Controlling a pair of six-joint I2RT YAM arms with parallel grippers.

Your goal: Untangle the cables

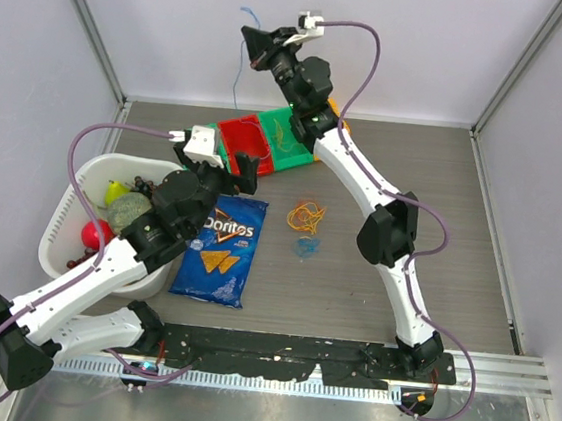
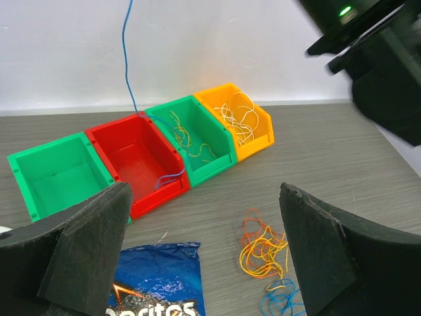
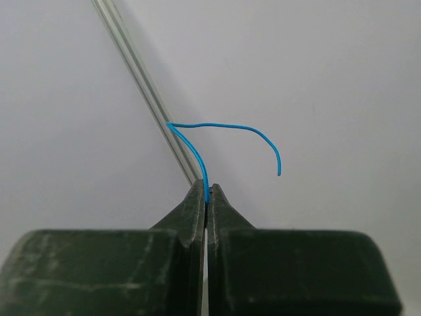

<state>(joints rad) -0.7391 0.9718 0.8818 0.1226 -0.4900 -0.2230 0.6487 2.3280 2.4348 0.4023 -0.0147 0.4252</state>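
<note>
**Blue cable (image 3: 223, 125) pinched high by the right gripper (image 3: 207, 191), left gripper (image 2: 204, 217) gaping by the bins**

Up at the back wall, the right gripper has its two dark green fingers pressed flat together with no gap between them. Nipped right at the tips is the thin blue cable. A short end curls out of the pinch and droops off to one side.

From the overhead camera the long part drops straight down from that raised gripper (image 1: 251, 36) towards the row of plastic bins. The left wrist camera shows it reaching the back rim of the red bin (image 2: 135, 155), close to the neighbouring green bin (image 2: 197, 138). Just where its lower end lies is hard to make out.

Well above the table, the left gripper stands as wide as it goes, with black foam-faced fingers (image 2: 85, 243) at either edge of its own view and nothing between them. It hovers just in front of the red bin, over the top edge of the blue Doritos chip bag (image 1: 219, 249).

The other cables are spread about:
- **On the table:** a tangle of orange and yellow loops (image 1: 307, 215) lies on the grey wood-grain table (image 1: 459, 239), just right of the chip bag. A few small blue loops (image 1: 305, 246) lie beside it on the near side.
- **In the bins:** thin yellowish strands (image 2: 187, 135) sit in that green bin, and pale strands (image 2: 240, 118) are heaped in the orange bin (image 2: 263, 135) at the row's end.
- **Elsewhere:** a second green bin (image 2: 59, 174) stands at the other end of the row.
</note>
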